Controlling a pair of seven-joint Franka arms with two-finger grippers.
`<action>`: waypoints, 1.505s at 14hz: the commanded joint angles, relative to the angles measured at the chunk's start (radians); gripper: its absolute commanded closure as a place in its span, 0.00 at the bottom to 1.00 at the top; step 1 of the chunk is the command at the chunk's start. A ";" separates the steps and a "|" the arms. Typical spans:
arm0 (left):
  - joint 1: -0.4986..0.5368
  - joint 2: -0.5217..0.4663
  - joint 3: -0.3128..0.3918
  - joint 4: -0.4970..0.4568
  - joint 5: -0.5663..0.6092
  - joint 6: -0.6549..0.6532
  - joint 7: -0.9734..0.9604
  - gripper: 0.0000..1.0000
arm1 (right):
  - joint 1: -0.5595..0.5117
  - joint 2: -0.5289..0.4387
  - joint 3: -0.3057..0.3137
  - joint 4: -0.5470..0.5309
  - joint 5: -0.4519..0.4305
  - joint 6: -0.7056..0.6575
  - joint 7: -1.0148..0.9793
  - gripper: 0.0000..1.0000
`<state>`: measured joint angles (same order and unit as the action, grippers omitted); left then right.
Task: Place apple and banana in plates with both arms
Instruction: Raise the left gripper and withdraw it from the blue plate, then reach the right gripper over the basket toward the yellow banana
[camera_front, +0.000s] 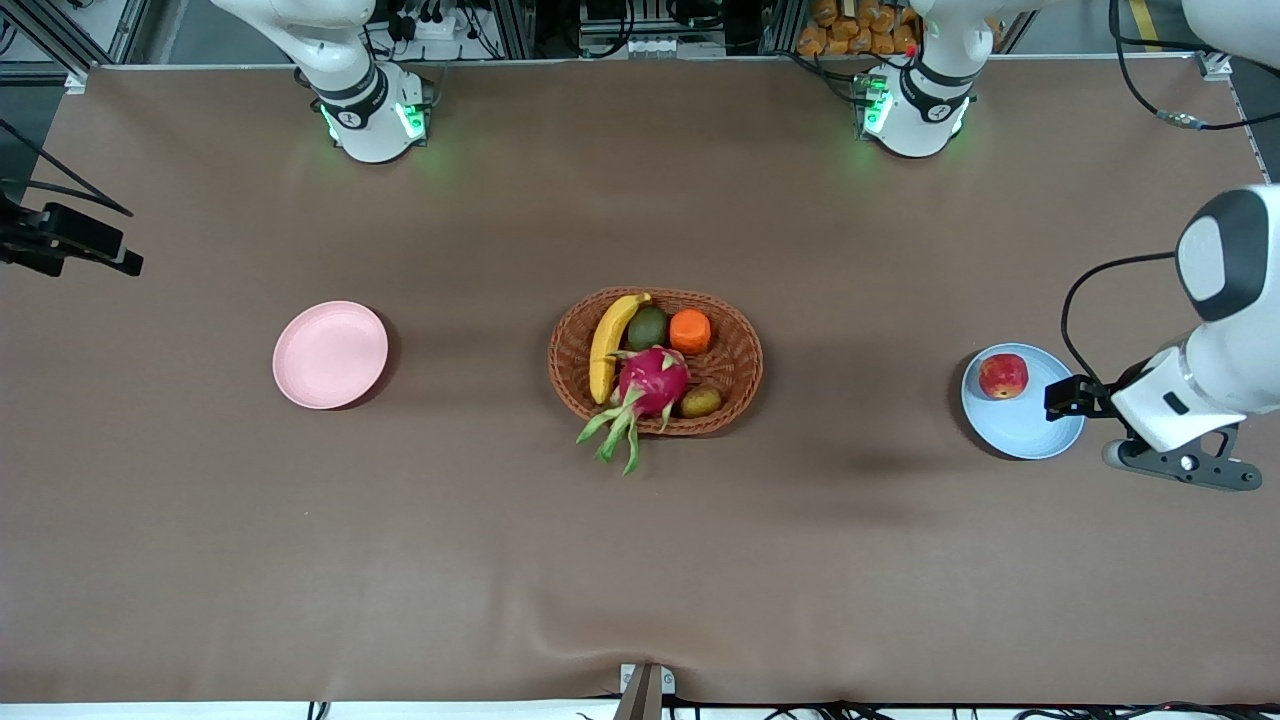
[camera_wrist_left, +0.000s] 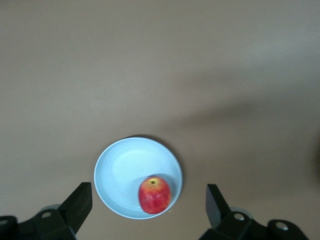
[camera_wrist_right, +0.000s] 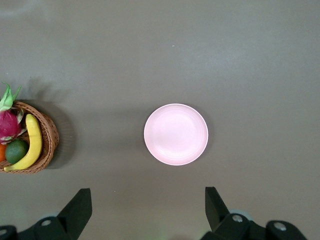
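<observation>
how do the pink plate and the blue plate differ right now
The pink plate is bare, while the blue plate holds the apple. The pink plate lies toward the right arm's end of the table, the blue plate toward the left arm's end, with the left claw open above it. Both are round, shallow and similar in size, on either side of the basket.

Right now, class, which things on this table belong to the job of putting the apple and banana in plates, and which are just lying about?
Belong to the job:
apple, already in the blue plate
banana, in the basket
pink plate
left gripper, open
right gripper, open

Just lying about:
dragon fruit
orange fruit
green fruit
brownish fruit
</observation>
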<state>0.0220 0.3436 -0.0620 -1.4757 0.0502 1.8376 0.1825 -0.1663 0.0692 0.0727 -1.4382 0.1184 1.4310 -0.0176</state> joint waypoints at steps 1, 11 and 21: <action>-0.094 -0.127 0.110 -0.017 -0.078 -0.098 -0.008 0.00 | -0.026 0.004 0.016 0.007 0.023 0.000 -0.019 0.00; -0.067 -0.389 0.093 -0.055 -0.012 -0.369 -0.060 0.00 | -0.029 0.000 0.015 0.009 0.004 -0.012 -0.038 0.00; -0.053 -0.396 0.097 -0.064 0.002 -0.345 -0.074 0.00 | 0.250 0.173 0.024 -0.001 -0.003 -0.093 -0.022 0.00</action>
<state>-0.0382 -0.0487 0.0418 -1.5286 0.0421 1.4776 0.1203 -0.0244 0.2072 0.0982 -1.4571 0.1280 1.3404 -0.0511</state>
